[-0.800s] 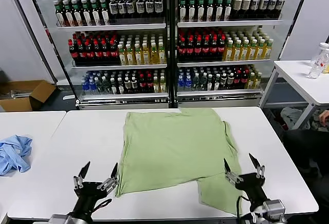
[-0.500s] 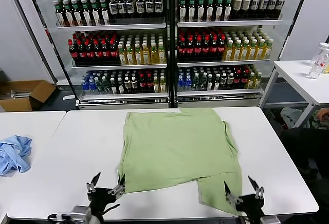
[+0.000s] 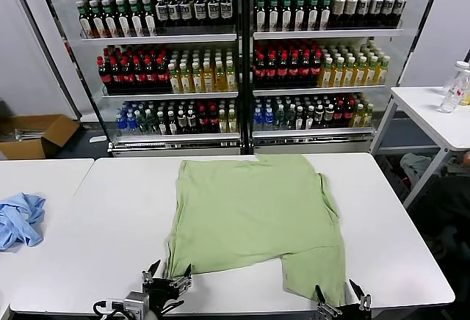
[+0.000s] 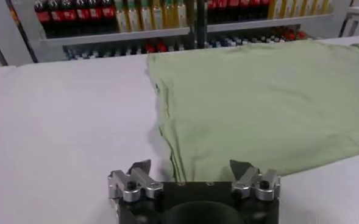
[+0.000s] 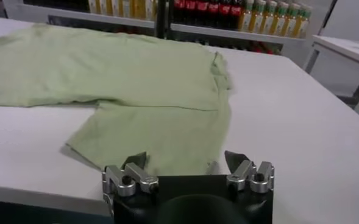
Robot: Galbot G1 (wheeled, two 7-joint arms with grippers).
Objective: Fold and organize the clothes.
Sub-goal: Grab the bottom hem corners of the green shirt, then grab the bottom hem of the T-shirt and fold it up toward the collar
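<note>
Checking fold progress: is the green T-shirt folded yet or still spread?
Mostly spread. The green T-shirt lies flat on the white table, one part reaching the near edge. Left gripper and right gripper are open, holding nothing.

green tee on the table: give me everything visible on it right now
The T-shirt is pale green, soft cotton-looking, and shows only plain fabric; no print is visible. It lies flat on the white table, partly folded: the main panel is roughly square, with a narrower flap hanging toward the near right edge. Slight wrinkles run along its left hem and right side. Nothing holds it. The left gripper sits open just short of its near left corner, and the right gripper is open at the flap's near edge.
</note>
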